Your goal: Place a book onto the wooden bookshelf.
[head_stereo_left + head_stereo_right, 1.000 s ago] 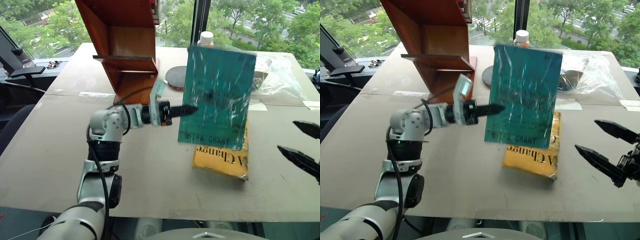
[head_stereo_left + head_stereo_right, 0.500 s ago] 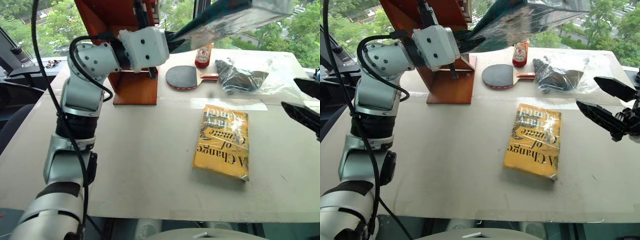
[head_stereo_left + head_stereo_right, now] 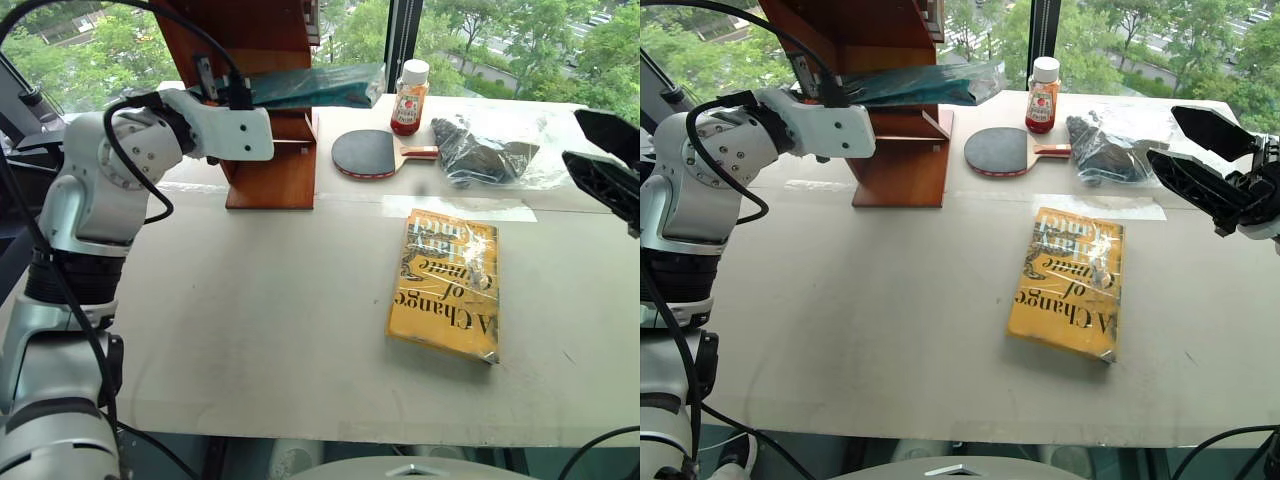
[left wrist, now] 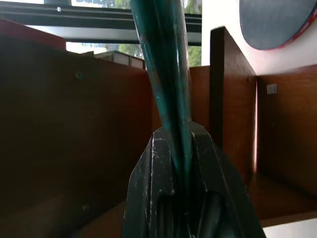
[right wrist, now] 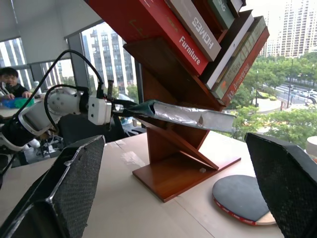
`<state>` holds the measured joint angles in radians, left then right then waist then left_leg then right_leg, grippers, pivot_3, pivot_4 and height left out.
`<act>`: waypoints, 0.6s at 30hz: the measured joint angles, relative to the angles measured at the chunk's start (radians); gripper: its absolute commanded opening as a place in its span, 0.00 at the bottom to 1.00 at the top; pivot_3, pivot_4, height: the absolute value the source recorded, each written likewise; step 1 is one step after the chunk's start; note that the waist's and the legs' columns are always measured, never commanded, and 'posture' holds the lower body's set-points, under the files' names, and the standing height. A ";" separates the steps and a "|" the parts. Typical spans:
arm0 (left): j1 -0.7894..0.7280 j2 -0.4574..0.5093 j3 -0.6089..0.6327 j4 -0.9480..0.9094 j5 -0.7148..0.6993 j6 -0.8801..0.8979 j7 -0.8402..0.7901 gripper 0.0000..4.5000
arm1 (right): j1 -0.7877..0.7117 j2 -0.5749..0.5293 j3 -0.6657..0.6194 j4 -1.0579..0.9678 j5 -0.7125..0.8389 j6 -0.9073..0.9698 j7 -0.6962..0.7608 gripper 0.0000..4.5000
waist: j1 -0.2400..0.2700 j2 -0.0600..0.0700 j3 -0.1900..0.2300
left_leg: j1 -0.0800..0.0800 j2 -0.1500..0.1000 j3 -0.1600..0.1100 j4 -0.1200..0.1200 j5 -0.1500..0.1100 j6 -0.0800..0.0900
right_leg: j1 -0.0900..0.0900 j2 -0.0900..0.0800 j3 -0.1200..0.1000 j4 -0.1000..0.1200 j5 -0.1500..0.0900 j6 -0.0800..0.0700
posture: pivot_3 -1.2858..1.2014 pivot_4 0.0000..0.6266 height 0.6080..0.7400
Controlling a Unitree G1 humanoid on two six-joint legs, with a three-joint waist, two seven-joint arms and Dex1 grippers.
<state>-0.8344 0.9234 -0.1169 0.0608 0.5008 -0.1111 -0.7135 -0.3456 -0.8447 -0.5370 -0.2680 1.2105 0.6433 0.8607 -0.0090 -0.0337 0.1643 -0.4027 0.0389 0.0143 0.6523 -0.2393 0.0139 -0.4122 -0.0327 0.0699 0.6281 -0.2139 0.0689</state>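
Observation:
The teal book [image 3: 320, 85] in glossy wrap lies almost flat at the wooden bookshelf [image 3: 265, 160], just above its horizontal board, and its far end sticks out past the shelf's right side. My left gripper [image 4: 183, 163] is shut on the book's [image 4: 163, 59] near edge, inside the reddish-brown shelf [image 4: 74, 124]. Whether the book rests on the board I cannot tell. My right gripper [image 3: 572, 137] hangs open and empty at the right side of the table, its fingers pointing toward the shelf [image 5: 173, 168] and the book [image 5: 183, 114].
A yellow-orange book [image 3: 447, 285] lies flat right of centre on the table [image 3: 280, 330]. Behind it are a table tennis paddle [image 3: 365, 153], a red-labelled bottle [image 3: 408, 85] and a plastic bag [image 3: 490, 150]. Upper shelf slots hold several books [image 5: 198, 29]. A person [image 5: 12, 82] sits far behind.
My left arm carried the teal book from upright over the table's middle up and back to the bookshelf, turning it flat. My right gripper rose, still open.

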 measured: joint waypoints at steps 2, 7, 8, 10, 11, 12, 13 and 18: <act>0.000 0.004 0.000 -0.001 0.020 0.023 0.001 0.00 | -0.016 0.006 0.012 0.006 0.003 0.008 0.000 1.00 | -0.002 0.000 0.000 | 0.000 0.000 0.000 0.000 0.000 0.000 | 0.000 0.000 0.000 0.000 0.000 0.000 | 0.52 0.24 1.00; 0.000 0.009 -0.002 -0.001 0.048 0.079 -0.002 0.00 | -0.018 0.019 0.026 0.011 -0.006 0.008 0.003 1.00 | -0.003 0.000 0.000 | 0.000 0.000 0.000 0.000 0.000 0.000 | 0.000 0.000 0.000 0.001 0.000 0.000 | 0.52 0.24 1.00; 0.000 0.009 -0.004 -0.002 0.049 0.088 -0.004 0.00 | -0.018 0.025 0.029 0.011 -0.009 0.008 0.004 1.00 | -0.004 0.000 0.000 | 0.000 0.000 0.000 0.000 0.000 0.000 | 0.000 0.000 0.000 0.001 0.000 0.000 | 0.52 0.24 1.00; 0.000 0.009 -0.006 -0.006 0.052 0.110 -0.011 0.00 | -0.018 0.032 0.031 0.011 -0.018 0.008 0.004 1.00 | -0.007 0.000 0.000 | 0.001 0.000 0.000 0.000 0.000 0.000 | 0.000 0.000 0.000 0.002 0.000 0.000 | 0.52 0.24 1.00; 0.000 0.009 -0.008 -0.009 0.055 0.122 -0.013 0.00 | -0.017 0.033 0.031 0.011 -0.020 0.008 0.004 1.00 | -0.008 0.000 0.000 | 0.002 0.000 0.001 0.000 0.000 0.000 | 0.000 0.001 0.000 0.003 0.000 0.000 | 0.52 0.24 1.00; 0.000 0.009 -0.009 -0.010 0.055 0.130 -0.015 0.00 | -0.017 0.033 0.031 0.011 -0.022 0.008 0.004 1.00 | -0.010 0.000 0.000 | 0.002 0.001 0.001 0.000 0.000 0.000 | 0.000 0.001 0.001 0.003 0.000 0.000 | 0.52 0.24 1.00; 0.000 0.009 -0.009 -0.011 0.056 0.142 -0.020 0.00 | -0.017 0.034 0.031 0.011 -0.024 0.008 0.004 1.00 | -0.012 0.000 0.000 | 0.003 0.001 0.001 0.000 0.000 0.000 | 0.000 0.001 0.001 0.004 0.000 0.000 | 0.52 0.24 1.00; 0.023 0.015 -0.009 -0.010 0.058 0.215 -0.029 0.55 | -0.012 0.039 0.031 0.011 -0.031 0.008 0.004 1.00 | -0.020 0.000 0.000 | 0.004 0.001 0.000 0.000 0.000 0.000 | -0.001 0.002 0.001 0.008 0.000 0.000 | 0.52 0.24 1.00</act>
<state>-0.8110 0.9382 -0.1255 0.0510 0.5592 0.1041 -0.7429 -0.3580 -0.8055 -0.5062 -0.2571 1.1797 0.6512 0.8647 -0.0289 -0.0334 0.1647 -0.3990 0.0401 0.0145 0.6524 -0.2393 0.0139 -0.4133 -0.0306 0.0710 0.6364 -0.2142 0.0685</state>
